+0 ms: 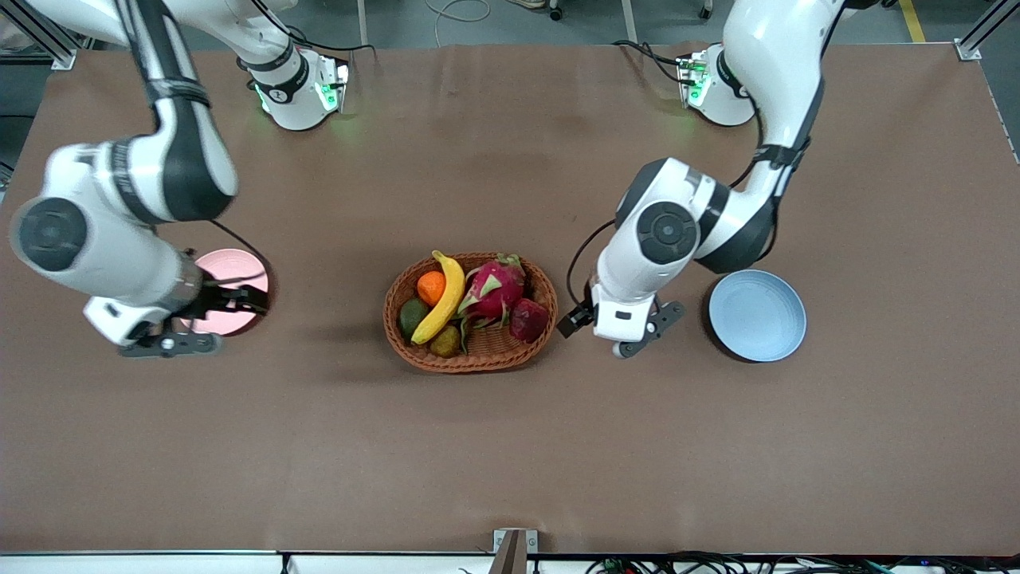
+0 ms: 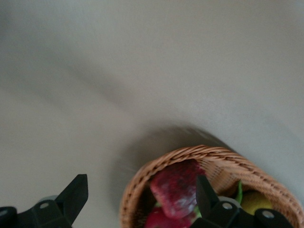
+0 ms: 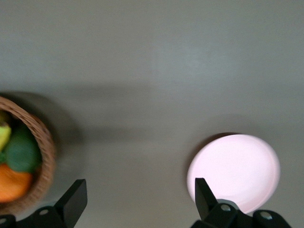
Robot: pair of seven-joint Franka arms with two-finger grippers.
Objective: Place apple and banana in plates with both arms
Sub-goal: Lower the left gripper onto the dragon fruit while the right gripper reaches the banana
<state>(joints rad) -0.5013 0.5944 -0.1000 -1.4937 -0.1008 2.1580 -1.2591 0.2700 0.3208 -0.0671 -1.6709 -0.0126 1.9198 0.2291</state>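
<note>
Wicker basket (image 1: 470,312), desk centre: held apple (image 1: 529,320) at the left arm's end and banana (image 1: 442,296), long axis running nearer-to-farther. Left claw (image 2: 137,199), open, empty, hung beside the apple. Right claw (image 3: 137,199), open, empty, over the pink plate (image 1: 233,291). Blue plate (image 1: 757,315) empty.

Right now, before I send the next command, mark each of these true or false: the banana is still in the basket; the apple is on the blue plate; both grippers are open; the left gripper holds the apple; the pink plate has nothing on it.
1. The banana is in the basket. True.
2. The apple is on the blue plate. False: it lies in the basket, at the left arm's end.
3. Both grippers are open. True: left gripper and right gripper hold nothing.
4. The left gripper holds the apple. False: it is beside the basket.
5. The pink plate has nothing on it. True.
</note>
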